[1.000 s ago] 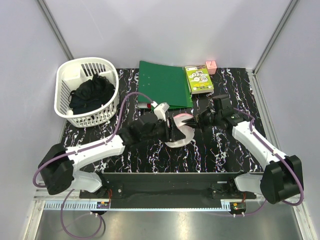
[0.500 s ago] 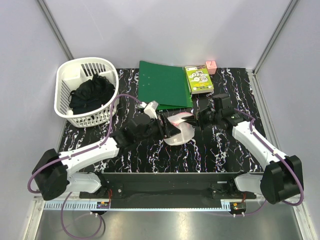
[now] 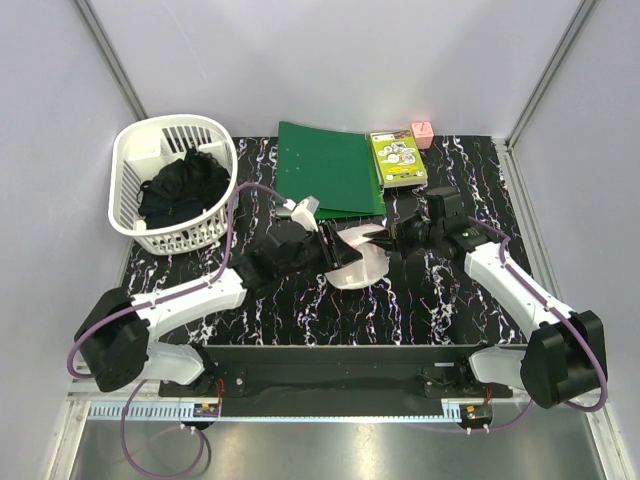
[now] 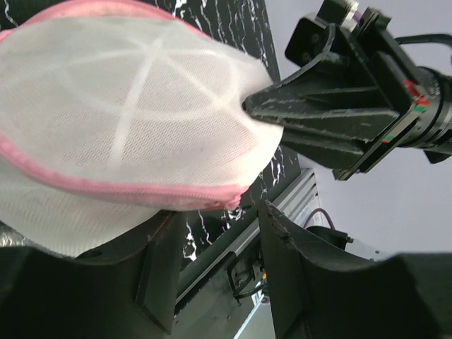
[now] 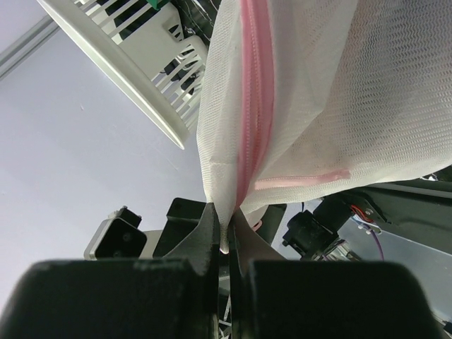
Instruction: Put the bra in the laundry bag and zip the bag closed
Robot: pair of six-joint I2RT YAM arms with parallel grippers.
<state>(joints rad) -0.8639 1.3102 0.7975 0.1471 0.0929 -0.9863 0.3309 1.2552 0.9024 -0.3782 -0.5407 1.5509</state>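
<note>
The laundry bag [image 4: 134, 106], a white mesh dome with crossed ribs and pink trim along its rim, fills the upper left. The black right claw [image 4: 256, 109] reaches in from the right, its tips pressed together on a pinch of the mesh. The left claw [image 4: 217, 215] sits below with its two dark fingers [image 4: 164, 272] apart, the pink rim just above the gap, where the black marbled bench [image 4: 205, 236] and a metal rail [image 4: 286, 201] show
</note>
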